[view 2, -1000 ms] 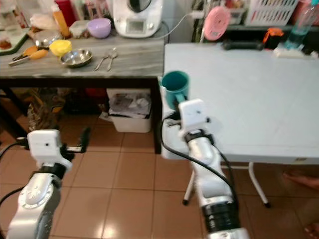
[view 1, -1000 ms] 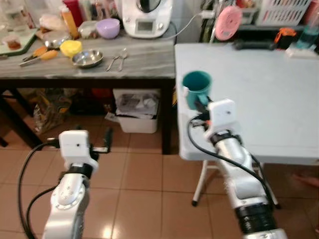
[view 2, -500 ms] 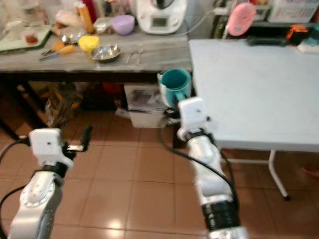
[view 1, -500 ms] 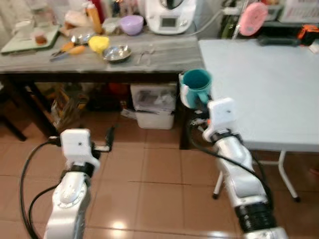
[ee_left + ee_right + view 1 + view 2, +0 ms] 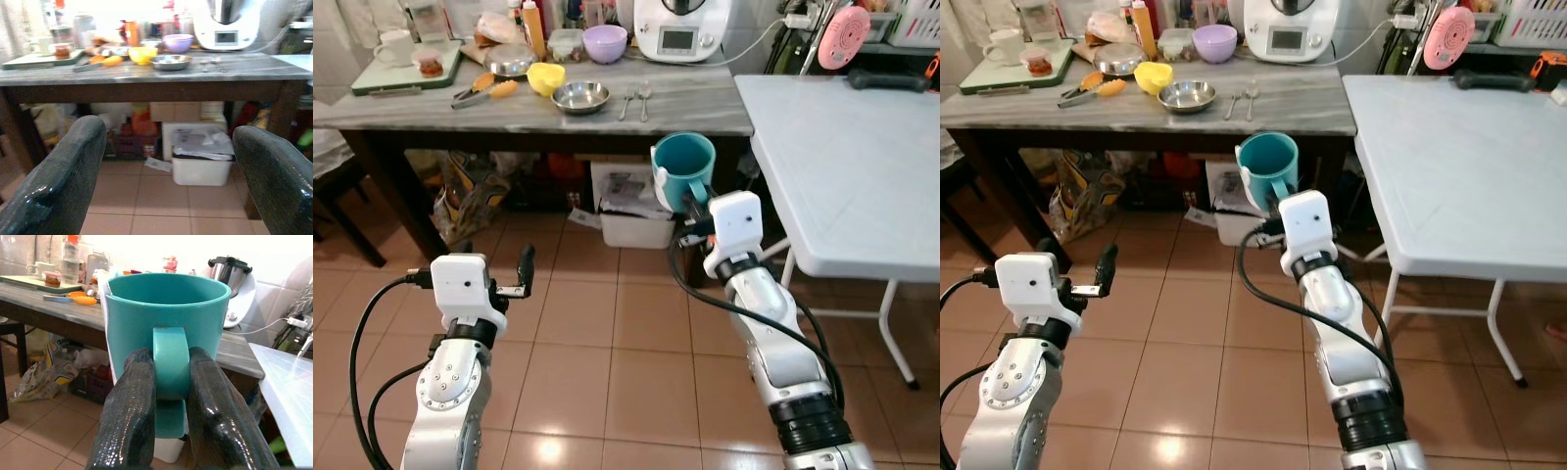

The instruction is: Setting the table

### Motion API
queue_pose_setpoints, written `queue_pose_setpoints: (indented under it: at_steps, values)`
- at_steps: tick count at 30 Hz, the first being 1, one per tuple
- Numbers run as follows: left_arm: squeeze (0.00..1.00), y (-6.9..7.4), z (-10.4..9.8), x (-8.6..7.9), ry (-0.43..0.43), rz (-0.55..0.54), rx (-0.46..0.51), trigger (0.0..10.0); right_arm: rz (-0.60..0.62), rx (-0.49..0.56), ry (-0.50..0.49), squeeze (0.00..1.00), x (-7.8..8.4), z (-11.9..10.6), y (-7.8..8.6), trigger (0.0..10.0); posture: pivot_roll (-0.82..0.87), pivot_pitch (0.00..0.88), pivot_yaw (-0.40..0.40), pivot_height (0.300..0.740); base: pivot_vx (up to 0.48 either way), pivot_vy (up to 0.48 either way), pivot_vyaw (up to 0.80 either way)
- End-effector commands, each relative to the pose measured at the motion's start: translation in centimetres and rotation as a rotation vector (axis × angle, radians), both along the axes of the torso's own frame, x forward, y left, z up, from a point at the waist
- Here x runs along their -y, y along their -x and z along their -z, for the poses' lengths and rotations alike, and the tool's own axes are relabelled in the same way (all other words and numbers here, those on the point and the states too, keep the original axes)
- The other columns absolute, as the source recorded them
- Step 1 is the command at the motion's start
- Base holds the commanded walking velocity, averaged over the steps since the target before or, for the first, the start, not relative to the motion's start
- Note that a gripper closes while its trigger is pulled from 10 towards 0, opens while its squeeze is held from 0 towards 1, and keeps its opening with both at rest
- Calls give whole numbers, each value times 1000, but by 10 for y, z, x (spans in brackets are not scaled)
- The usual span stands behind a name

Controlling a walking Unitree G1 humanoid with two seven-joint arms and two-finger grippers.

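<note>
Fingers of the right gripper [image 5: 171, 382] are clamped on the handle of a smooth teal mug [image 5: 683, 168], held upright over the floor between the grey counter [image 5: 695, 108] and the white table [image 5: 842, 176]. Risk: glossy handle may slip or swing. Left gripper [image 5: 166, 161] hangs spread, holding nothing.

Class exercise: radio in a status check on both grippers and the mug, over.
Right gripper shut on teal mug handle, mug upright, held in the air between grey table and white table. Left gripper open, just above table height. Nothing in the way.
</note>
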State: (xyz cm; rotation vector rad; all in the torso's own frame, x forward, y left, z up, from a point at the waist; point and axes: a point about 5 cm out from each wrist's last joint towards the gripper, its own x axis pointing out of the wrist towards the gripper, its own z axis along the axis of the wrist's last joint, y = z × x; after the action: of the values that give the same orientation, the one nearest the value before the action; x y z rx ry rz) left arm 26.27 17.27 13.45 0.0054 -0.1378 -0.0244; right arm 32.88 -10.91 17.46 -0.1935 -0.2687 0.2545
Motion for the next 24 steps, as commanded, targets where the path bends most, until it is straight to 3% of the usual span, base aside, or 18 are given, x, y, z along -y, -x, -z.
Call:
queue_pose_setpoints:
  at_steps: [1,10,24]
  values:
    - [0,1,-3,1,-2,13,16,10000,0,17,1,0,1,-3,0,10000,-85,63,46,740,0,0,0]
    - [0,1,-3,8,18,54,23,10000,-4,13,5,0,2,-1,1,10000,-91,61,49,740,0,0,0]
    - [0,2,-2,10,33,81,16,10000,-4,14,7,0,2,-1,2,10000,-93,69,56,740,282,0,0]
